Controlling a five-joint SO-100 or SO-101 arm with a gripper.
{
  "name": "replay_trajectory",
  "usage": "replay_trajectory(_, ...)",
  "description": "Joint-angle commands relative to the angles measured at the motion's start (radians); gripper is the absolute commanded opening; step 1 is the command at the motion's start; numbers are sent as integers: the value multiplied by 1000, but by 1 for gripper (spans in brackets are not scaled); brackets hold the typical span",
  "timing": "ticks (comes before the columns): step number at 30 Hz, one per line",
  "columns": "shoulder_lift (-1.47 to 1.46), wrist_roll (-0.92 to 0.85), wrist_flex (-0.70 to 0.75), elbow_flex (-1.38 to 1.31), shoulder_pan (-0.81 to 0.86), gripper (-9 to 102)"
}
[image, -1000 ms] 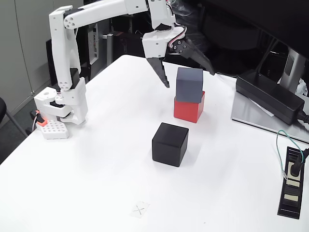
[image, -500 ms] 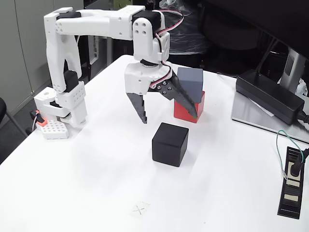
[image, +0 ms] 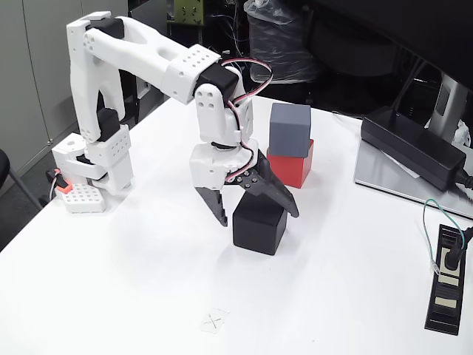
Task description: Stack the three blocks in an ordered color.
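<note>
1. Seeing my fingers (image: 259, 215) spread wide, straddling the black block's (image: 259, 222) top (not clamped).
2. Black block sits mid-counter (image: 148, 251).
3. At its 1 o'clock, grey block (image: 289, 130) tops red block (image: 293, 167).

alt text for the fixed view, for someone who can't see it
A white robot arm's open hand straddles the top of a black block on a white table. Behind it, a grey block sits on a red block.
</note>
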Motion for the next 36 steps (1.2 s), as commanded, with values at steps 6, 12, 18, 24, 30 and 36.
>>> replay_trajectory(6,3,9,-71,38,-6,36)
replay_trajectory(12,5,104,-72,32,-8,21)
replay_trajectory(18,14,195,-72,23,-11,6)
replay_trajectory(24,17,213,-63,-6,-12,-2)
replay_trajectory(30,17,202,12,-121,-11,-1)
replay_trajectory(36,86,201,184,-288,-12,-1)
